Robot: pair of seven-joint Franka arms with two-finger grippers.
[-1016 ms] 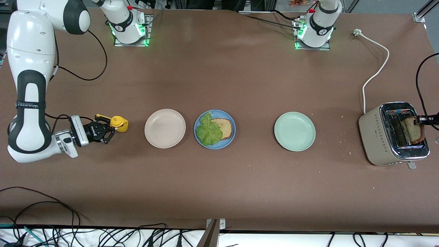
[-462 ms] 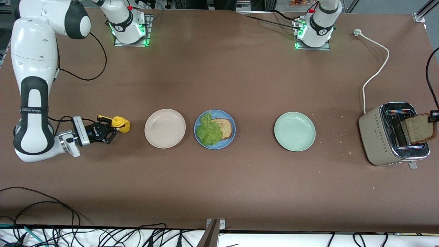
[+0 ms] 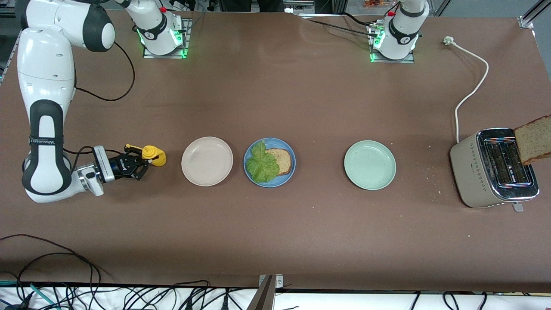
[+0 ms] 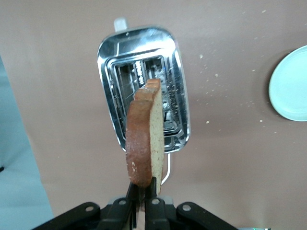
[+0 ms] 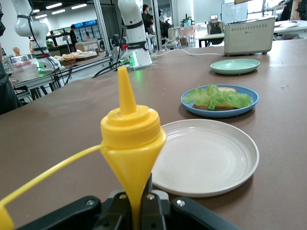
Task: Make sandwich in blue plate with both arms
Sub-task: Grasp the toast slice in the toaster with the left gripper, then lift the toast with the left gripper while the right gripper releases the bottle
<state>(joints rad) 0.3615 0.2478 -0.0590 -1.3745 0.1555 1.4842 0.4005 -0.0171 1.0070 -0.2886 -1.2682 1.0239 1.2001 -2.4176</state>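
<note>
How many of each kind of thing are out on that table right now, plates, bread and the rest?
Plates: 3 – beige plate, blue plate, green plate
Bread slices: 2 – bread on the blue plate, bread held above the toaster
Lettuce leaves: 1 – lettuce
Toasters: 1 – toaster
Mustard bottles: 1 – mustard bottle
Total: 8

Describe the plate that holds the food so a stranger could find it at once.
Three round plates lie in a row across the brown table. The blue plate is the middle one, between the beige plate and the pale green plate. Only it carries bread and lettuce.
</note>
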